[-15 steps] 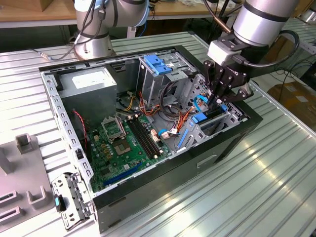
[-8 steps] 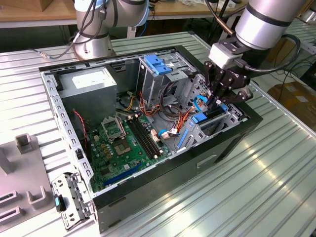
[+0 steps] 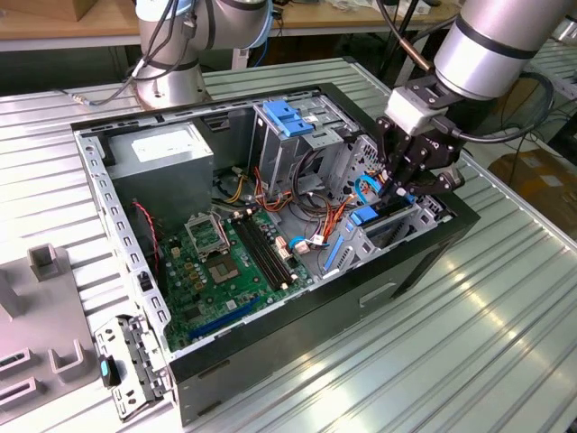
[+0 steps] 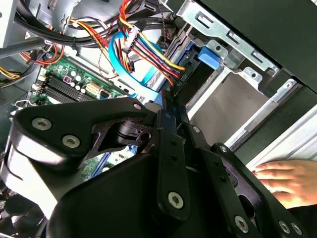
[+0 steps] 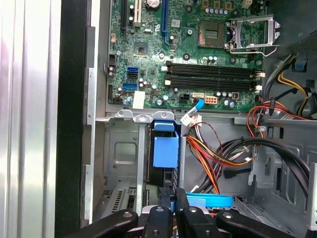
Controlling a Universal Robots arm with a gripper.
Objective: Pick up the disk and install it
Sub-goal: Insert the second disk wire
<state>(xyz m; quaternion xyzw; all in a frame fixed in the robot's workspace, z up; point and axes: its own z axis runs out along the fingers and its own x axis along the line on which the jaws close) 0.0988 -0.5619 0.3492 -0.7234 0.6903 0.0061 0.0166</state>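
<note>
The disk [image 3: 368,216] sits in the metal drive bay [image 3: 424,212] at the front corner of the open computer case, on the exterior view's right. Its blue plastic rail shows in both wrist views, and the disk [image 5: 165,148] lies lengthwise in the bay, while the disk [image 4: 197,79] looks dark beside a blue tab. My gripper [image 3: 398,187] hangs just above that bay. The black fingers are shut together, and the gripper [image 5: 173,192] has its tips at the disk's far end. The gripper [image 4: 166,103] points at the same spot. Nothing visible is held between the fingers.
Coloured power wires [image 4: 148,44] and a blue flat cable [image 5: 210,201] crowd the space beside the bay. The motherboard [image 3: 225,262], power supply [image 3: 167,153] and an upright cage with a blue handle [image 3: 284,117] fill the case. A person's hand [image 4: 285,181] rests outside the case wall.
</note>
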